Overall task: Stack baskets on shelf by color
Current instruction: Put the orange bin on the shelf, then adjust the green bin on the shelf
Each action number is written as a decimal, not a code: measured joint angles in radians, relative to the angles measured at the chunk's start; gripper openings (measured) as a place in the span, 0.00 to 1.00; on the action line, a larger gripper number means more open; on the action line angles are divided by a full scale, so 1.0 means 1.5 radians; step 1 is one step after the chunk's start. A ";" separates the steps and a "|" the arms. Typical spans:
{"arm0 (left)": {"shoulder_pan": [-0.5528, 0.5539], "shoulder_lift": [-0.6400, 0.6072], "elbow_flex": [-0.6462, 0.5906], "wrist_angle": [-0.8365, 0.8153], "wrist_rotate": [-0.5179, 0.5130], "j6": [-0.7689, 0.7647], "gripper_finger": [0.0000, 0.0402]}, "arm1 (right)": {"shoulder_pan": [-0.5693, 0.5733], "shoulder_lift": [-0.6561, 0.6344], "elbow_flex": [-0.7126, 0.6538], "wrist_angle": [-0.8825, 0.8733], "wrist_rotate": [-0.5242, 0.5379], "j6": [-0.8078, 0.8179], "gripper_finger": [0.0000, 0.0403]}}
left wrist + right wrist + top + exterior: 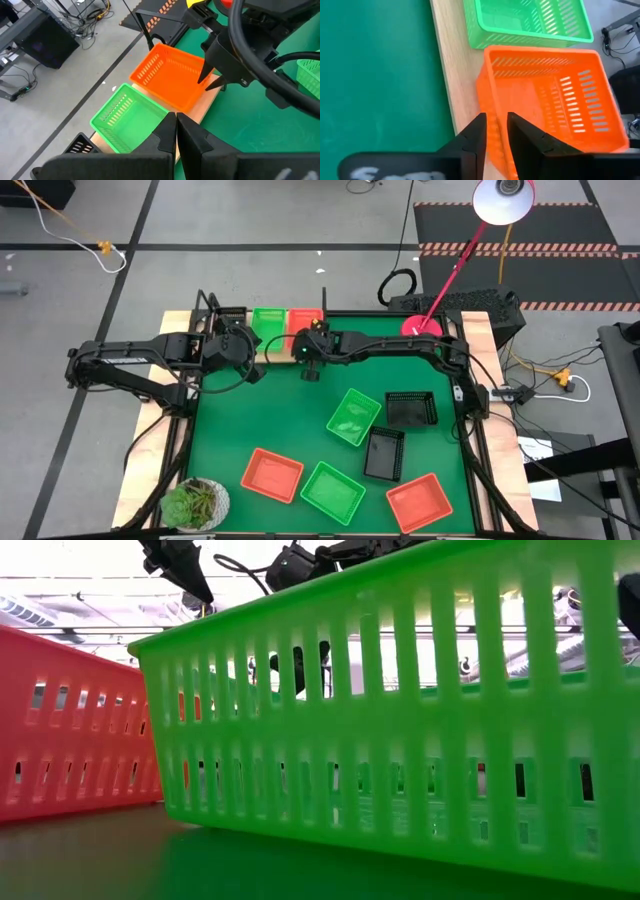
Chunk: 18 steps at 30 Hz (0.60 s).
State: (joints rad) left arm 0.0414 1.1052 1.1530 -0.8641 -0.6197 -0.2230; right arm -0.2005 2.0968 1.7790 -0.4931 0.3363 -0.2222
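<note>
The light-wood shelf (445,60) stands at the table's far edge. On it, side by side, sit a black basket (230,315), a green basket (268,321) and a red-orange basket (303,320). My right gripper (495,131) is part open at the red-orange basket (555,95). My left gripper (176,127) is shut and hangs over the near corner of the green basket (125,120); I cannot tell whether it touches. On the green mat lie two green baskets (354,417) (333,491), two black (411,409) (384,453) and two red-orange (272,474) (419,502). My right gripper straddles the red-orange basket's near short wall (495,112), one finger inside the basket and one outside. The fingers (205,80) come from above, slanting down from the right. The basket sits upright with its bottom on the shelf board, next to the green basket.
A potted plant (195,503) stands at the near left corner. A round red lamp base (421,326) sits at the far right, its arm reaching up to the lamp head (503,200). Thin black uprights (142,30) rise from the shelf. The low view is filled by a green basket (400,740) and a red one (70,730).
</note>
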 joint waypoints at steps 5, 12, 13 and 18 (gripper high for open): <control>0.000 0.000 0.000 -0.001 0.000 0.000 0.04 | 0.000 0.000 0.000 0.002 0.001 -0.027 0.23; 0.000 0.000 0.000 -0.002 0.000 0.001 0.04 | 0.022 -0.017 -0.001 0.015 0.002 -0.034 0.30; 0.000 0.000 0.000 -0.002 0.000 0.001 0.04 | 0.027 -0.026 -0.001 0.010 0.003 -0.033 0.30; 0.000 0.000 -0.005 -0.004 0.000 0.010 0.04 | 0.051 -0.082 -0.001 -0.012 0.003 -0.036 0.32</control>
State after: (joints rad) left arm 0.0416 1.1049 1.1450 -0.8700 -0.6195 -0.2073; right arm -0.1245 1.9738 1.7775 -0.5118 0.3405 -0.2764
